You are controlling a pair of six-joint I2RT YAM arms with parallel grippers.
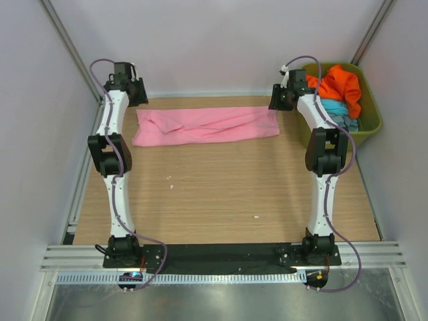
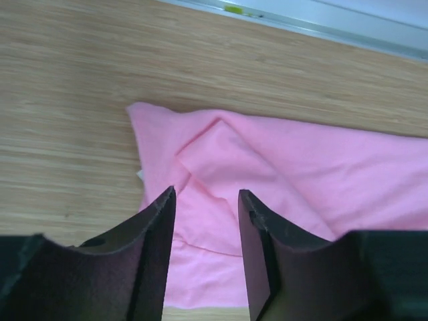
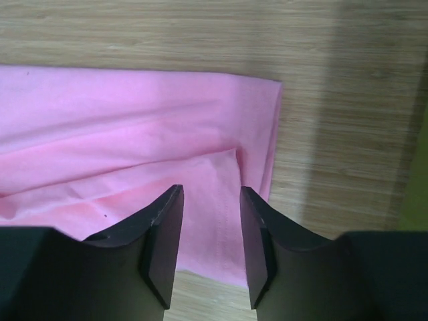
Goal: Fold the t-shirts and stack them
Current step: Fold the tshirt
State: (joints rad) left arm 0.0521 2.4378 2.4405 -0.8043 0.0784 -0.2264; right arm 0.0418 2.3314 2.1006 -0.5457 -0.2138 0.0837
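Bright, even light; soft shadows — near foregrounds blurred.

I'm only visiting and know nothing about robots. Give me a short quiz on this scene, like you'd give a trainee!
1. True or false: the pink t-shirt lies inside the olive-green tub.
2. Which t-shirt sits topmost in the tub? A) orange B) pink C) black
3. Fill in: the left gripper and right gripper, over the pink t-shirt's ends, are both ____.
Key: 1 false, it lies on the wooden table; 2 A, the orange t-shirt; 3 open.
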